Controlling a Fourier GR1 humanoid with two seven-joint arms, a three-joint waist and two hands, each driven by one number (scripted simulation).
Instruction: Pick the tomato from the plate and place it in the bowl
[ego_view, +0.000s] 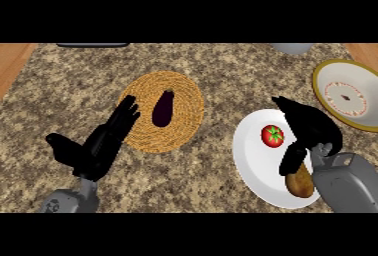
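- Right hand (311, 131), black, on a grey forearm, hovered over the white plate (255, 167), just to the right of the tomato (272, 135).
- Fingers partly curled, thumb pointing down toward the plate; nothing held, no visible contact with the tomato.
- Left hand (100, 142) lay open at the view's left, fingers straight and pointing up and to the right, fingertips reaching the edge of the woven mat (184, 117); held nothing.
- Tomato: small, round, bright red, green star-shaped stem on top; sat on the upper part of the white plate.
- Brown potato (298, 184) lay on the lower part of the same plate, partly hidden by the right forearm.
- Bowl (325, 82), yellow-rimmed with a white inside and a dark mark at its centre, stood at the right edge, just above and right of the plate.
- Dark purple eggplant (163, 108) lay upright in the middle of the round woven mat.
- Everything rested on a speckled stone counter (221, 60).
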